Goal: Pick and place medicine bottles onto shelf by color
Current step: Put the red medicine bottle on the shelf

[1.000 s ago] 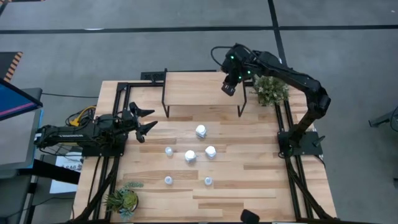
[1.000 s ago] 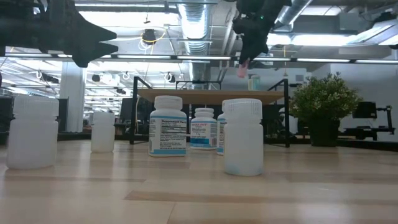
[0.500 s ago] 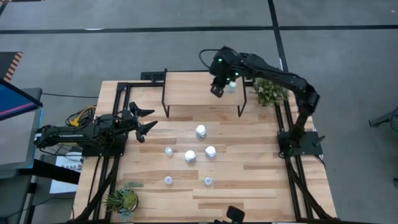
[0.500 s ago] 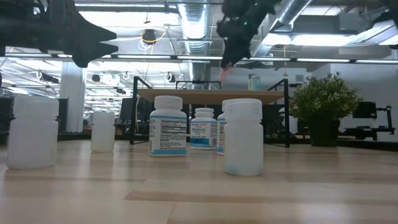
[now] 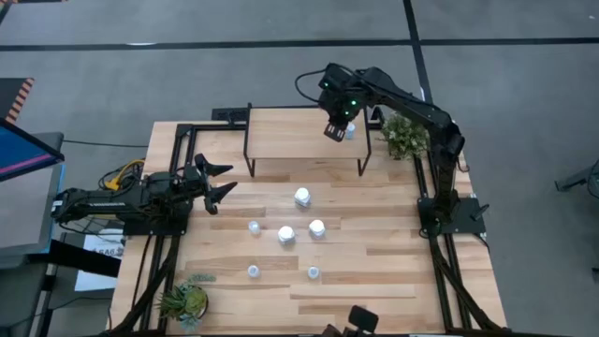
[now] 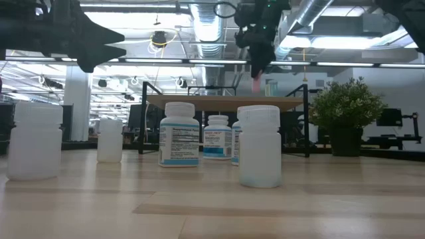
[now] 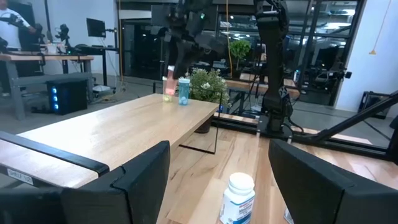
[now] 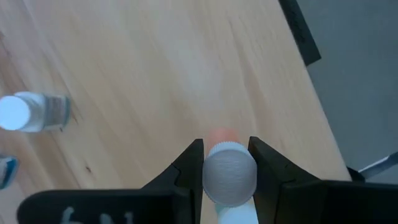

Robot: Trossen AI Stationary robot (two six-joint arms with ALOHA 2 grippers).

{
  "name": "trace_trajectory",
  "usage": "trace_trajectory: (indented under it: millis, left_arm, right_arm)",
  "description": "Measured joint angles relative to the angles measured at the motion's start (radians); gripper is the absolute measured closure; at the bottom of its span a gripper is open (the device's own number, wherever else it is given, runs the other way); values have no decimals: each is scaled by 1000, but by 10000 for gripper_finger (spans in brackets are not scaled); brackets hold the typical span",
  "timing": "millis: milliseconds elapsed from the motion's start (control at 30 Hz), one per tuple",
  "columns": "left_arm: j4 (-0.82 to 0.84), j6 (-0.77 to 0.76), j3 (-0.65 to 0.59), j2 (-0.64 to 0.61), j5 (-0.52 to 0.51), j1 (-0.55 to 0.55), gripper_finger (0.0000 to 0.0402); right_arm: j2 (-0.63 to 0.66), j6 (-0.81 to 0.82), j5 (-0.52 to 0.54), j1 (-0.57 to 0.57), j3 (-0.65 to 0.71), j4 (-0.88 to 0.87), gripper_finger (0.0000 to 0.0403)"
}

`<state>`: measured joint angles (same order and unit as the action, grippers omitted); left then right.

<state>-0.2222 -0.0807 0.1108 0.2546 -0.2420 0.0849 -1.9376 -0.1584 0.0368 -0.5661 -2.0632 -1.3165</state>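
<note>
Right hand (image 5: 335, 131) is clenched on a small pale bottle (image 8: 229, 173) with a pinkish end, holding it just above the shelf (image 5: 290, 134) near the shelf's right edge. Over the last second this hand has swung inward across the shelf top and then back toward the right edge, and it now hangs beside a tiny white-capped light-blue bottle (image 5: 349, 131) already standing there. In the low view the pink tip hangs above the shelf top, not yet touching it. My reading is that the carry is finished and the setting-down is about to begin, with the spot chosen next to the blue one.

Left hand (image 5: 213, 183) waits with fingers spread wide near the left edge of the surface, unmoved, holding nothing.

On the surface in front of the shelf, six bottles remain: three bigger white ones (image 5: 302, 197) clustered mid-surface, and three tiny ones (image 5: 254, 271), one beside the cluster and two nearer the front edge. None has shifted.
</note>
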Motion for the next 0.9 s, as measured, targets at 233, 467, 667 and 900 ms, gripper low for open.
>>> trace_trajectory:
  millis: [233,467,667,900]
  left_arm:
    - [0,9,0,0,0,0,141]
    - [0,11,0,0,0,0,141]
    - [0,16,0,0,0,0,141]
    - [0,17,0,0,0,0,141]
  right_arm:
    - [-1,-7,-1,3,43,27,299]
    - [0,-39,-72,-8,42,35,299]
    - [0,-79,-86,-15,42,29,299]
    - [-18,-82,-88,-27,44,15,299]
